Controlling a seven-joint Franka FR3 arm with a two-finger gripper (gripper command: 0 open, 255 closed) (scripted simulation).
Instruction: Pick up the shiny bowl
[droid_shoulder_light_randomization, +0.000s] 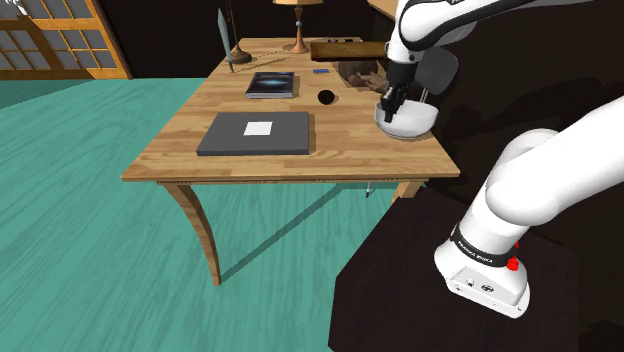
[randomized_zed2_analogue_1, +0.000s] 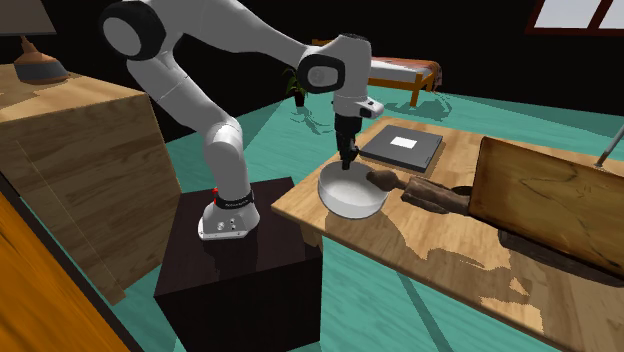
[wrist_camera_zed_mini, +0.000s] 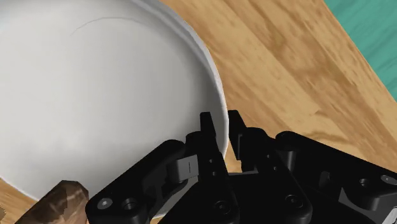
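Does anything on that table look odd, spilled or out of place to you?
Nothing is spilled or broken. The white bowl sits very near the corner of the table, with the gripper clamped over its rim. A brown lumpy object lies on its side right against the bowl, which looks a bit stray.

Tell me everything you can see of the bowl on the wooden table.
The bowl is round and plain white to pale grey, with a smooth, empty inside and a thin rim. It stands upright on the wooden table, near the edge next to the robot's stand. The gripper clasps its rim, with one black finger inside and one outside. A brown mottled object lies close beside the bowl.
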